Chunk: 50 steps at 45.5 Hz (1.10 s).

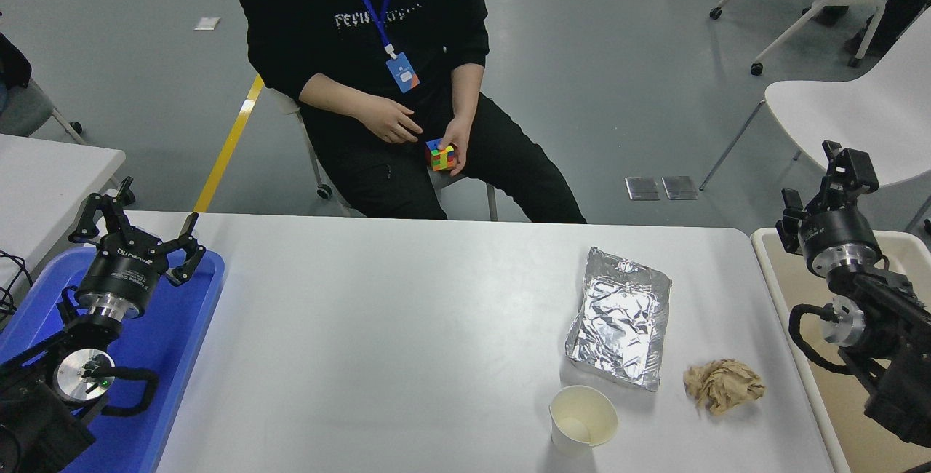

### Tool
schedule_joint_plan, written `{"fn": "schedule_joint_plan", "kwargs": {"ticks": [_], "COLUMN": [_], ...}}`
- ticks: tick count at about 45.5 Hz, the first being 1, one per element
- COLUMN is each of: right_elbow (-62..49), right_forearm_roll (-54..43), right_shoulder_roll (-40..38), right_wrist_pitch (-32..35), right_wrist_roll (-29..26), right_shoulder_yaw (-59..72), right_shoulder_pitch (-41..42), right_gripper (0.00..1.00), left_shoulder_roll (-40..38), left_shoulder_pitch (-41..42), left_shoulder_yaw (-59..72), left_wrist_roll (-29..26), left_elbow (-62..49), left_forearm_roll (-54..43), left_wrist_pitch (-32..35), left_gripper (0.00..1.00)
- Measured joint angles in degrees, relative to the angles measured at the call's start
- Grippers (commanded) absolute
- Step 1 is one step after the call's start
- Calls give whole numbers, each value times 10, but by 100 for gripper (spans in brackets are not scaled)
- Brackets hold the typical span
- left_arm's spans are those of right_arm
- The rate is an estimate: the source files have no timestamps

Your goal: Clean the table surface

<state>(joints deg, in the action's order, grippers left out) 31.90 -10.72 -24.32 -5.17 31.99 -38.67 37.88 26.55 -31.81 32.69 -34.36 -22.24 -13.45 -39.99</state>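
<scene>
The table surface [378, 327] is a wide white tabletop. On its right part lie a crumpled aluminium foil tray [620, 316], an upright white paper cup [583, 418] near the front edge, and a crumpled brown paper ball [722, 383]. My right gripper [844, 167] is raised at the right edge, above a beige bin and well apart from these items. My left gripper [142, 225] is parked at the lower left over the blue tray, open and empty.
A blue plastic tray [182, 327] sits at the table's left end. A beige bin [771, 255] stands off its right end. A person sits at the far side holding a coloured cube [441, 156]. A smaller white table's corner [44, 175] shows at left.
</scene>
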Motion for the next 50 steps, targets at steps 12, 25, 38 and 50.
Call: {"fn": "schedule_joint_plan", "kwargs": {"ticks": [12, 25, 38, 50], "right_elbow": [0, 0, 0, 1], "right_forearm_roll": [0, 0, 0, 0], "right_shoulder_roll": [0, 1, 2, 2], "right_wrist_pitch": [0, 0, 1, 2], "right_wrist_roll": [0, 0, 0, 0], "right_shoulder_yaw": [0, 0, 1, 1], "right_shoulder_pitch": [0, 1, 6, 6], "right_gripper": [98, 98, 98, 98], "left_shoulder_roll": [0, 0, 0, 0], "left_shoulder_pitch": [0, 0, 0, 0], "left_shoulder_yaw": [0, 0, 0, 0], "left_wrist_roll": [0, 0, 1, 0], "left_elbow": [0, 0, 0, 0], "left_forearm_roll": [0, 0, 0, 0], "left_wrist_pitch": [0, 0, 0, 0], "left_gripper": [100, 100, 100, 100]}}
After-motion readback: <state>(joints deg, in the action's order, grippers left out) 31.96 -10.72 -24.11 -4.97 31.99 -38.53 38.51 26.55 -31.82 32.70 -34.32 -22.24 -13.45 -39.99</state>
